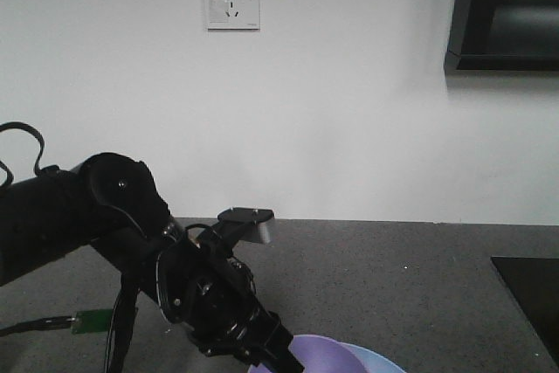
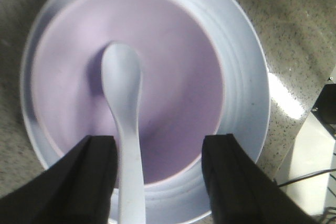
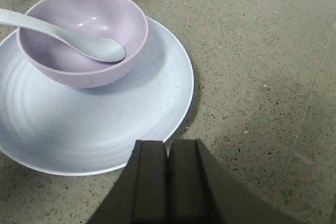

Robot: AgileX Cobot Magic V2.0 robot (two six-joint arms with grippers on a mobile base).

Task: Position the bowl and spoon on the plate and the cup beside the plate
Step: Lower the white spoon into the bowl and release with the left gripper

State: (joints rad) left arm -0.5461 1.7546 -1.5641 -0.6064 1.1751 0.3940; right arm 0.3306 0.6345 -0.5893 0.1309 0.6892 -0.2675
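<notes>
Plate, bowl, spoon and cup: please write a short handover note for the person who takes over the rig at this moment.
Left gripper: open above the bowl; the spoon handle runs between its fingers, not clamped.
Right gripper: shut, empty, over the counter beside the plate.
Things: bowl sits on the plate, off-centre; spoon lies in the bowl, handle over the rim. The cup is in no view.
Done: bowl and spoon on plate.
Left: find the cup and set it beside the plate.

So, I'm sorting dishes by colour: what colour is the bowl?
Lavender-purple, plain; the right wrist view shows the bowl best.
</notes>
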